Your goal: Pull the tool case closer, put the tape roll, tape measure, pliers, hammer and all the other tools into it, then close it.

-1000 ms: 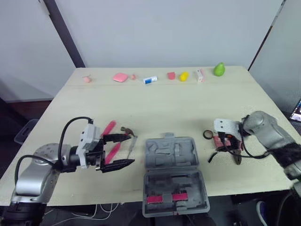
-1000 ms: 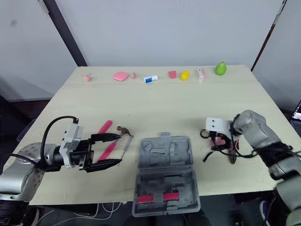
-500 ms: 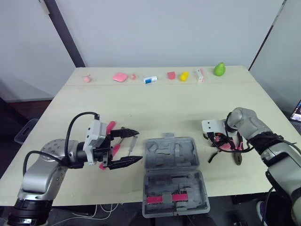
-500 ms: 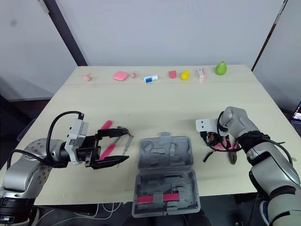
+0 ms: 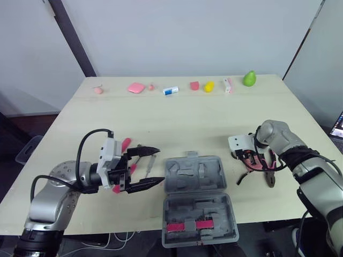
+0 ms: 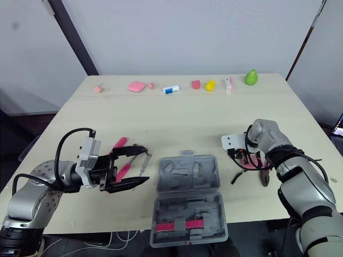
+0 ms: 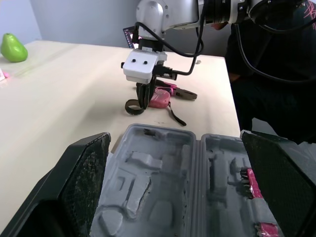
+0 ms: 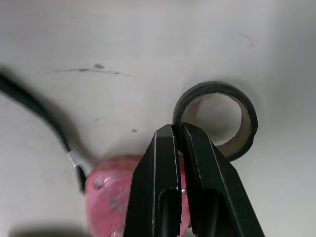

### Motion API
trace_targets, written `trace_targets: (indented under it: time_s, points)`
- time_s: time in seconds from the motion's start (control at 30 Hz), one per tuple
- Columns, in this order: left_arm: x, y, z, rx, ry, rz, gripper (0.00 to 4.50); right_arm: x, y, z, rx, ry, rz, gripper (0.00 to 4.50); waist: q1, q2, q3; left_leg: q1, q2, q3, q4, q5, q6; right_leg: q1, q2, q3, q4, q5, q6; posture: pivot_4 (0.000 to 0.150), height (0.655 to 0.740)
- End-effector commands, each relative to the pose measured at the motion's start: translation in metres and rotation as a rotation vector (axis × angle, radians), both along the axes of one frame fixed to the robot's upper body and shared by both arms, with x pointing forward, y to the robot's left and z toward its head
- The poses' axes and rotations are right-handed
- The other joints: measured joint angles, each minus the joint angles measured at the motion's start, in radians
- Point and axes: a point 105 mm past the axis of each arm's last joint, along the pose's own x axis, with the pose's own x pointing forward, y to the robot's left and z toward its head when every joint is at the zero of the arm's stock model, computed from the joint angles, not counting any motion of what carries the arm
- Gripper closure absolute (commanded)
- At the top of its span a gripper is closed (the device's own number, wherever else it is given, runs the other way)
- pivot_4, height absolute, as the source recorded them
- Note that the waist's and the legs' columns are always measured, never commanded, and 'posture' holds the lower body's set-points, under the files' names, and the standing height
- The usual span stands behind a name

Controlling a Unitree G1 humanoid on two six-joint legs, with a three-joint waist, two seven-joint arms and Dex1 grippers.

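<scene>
My table (image 5: 182, 120) is pale wood with a matte top, evenly lit from above, so the shadows on it are soft. Behind it stands a plain white wall (image 5: 187, 37), crossed by 2 dark slanted strips, 1 at the left (image 5: 72, 37) and 1 at the right (image 5: 303, 40). Left of the table I see dark floor (image 5: 10, 134). Loose cables (image 5: 107, 241) hang below the near edge, and a lit screen (image 5: 337, 126) sits at the right margin

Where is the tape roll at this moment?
The tape roll lies on the table, to the right of the open tool case and beside the pink tape measure; the right wrist view shows the right claw closed on its rim.
</scene>
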Motion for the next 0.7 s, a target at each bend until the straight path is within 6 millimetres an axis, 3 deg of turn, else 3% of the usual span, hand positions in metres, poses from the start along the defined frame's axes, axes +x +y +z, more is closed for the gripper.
trace_targets:
  time_s: [0.03,0.1,0.33,0.47,0.7]
  points:
    - [-0.004,0.000,0.005,-0.007,-0.038,0.002,0.00,-0.007,0.032,0.034,0.030,-0.042,0.160,4.40,-0.001,0.000,0.000,0.000,0.000,0.000,0.000,0.000,0.000,0.000,0.000,0.000,0.000,0.000,0.000,0.150,0.7400]
    - [-0.005,0.003,0.002,0.004,-0.027,0.008,0.00,-0.011,0.044,0.039,0.005,-0.054,0.236,4.40,-0.003,0.000,0.000,0.000,0.000,0.000,0.000,0.000,0.000,0.000,0.000,0.000,0.001,0.000,0.000,0.150,0.7400]
    - [-0.007,0.022,-0.003,0.020,-0.051,0.123,0.00,-0.029,0.117,0.062,0.029,-0.065,0.408,4.40,-0.024,0.001,0.000,0.000,0.001,-0.004,0.000,0.000,0.000,-0.001,0.000,0.000,0.001,0.000,0.000,0.150,0.7400]
    - [-0.009,0.034,-0.004,-0.007,-0.052,0.203,0.00,-0.042,0.158,0.059,0.050,-0.059,0.477,4.40,-0.020,0.001,0.000,0.000,0.001,-0.006,0.000,0.000,0.000,-0.002,0.000,-0.001,0.002,0.000,-0.001,0.150,0.7400]
    - [-0.025,0.056,-0.014,-0.040,-0.005,0.334,0.00,-0.054,0.205,0.050,0.058,-0.060,0.549,4.40,-0.018,0.000,0.000,-0.001,0.000,-0.005,0.000,0.000,0.000,-0.002,-0.003,-0.002,0.002,0.001,0.000,0.150,0.7400]
